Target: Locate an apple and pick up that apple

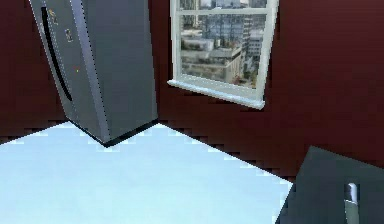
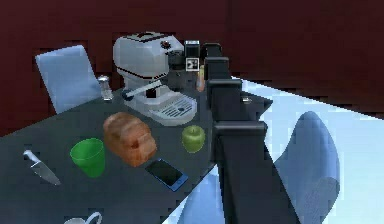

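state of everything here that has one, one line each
fridge, doors shut
apple, whole, resting on the table
green cup, upright
bread loaf, whole, lying flat
phone, lying flat
knife, lying flat
tool, at the coffee machine, cannot tell whether it holds anything

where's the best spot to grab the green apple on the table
Likely across the round middle of the green apple, coming down from above. It rests on the dark table with no handle or flat face. The bread loaf sits close beside it and a phone lies nearby, leaving the top freest.
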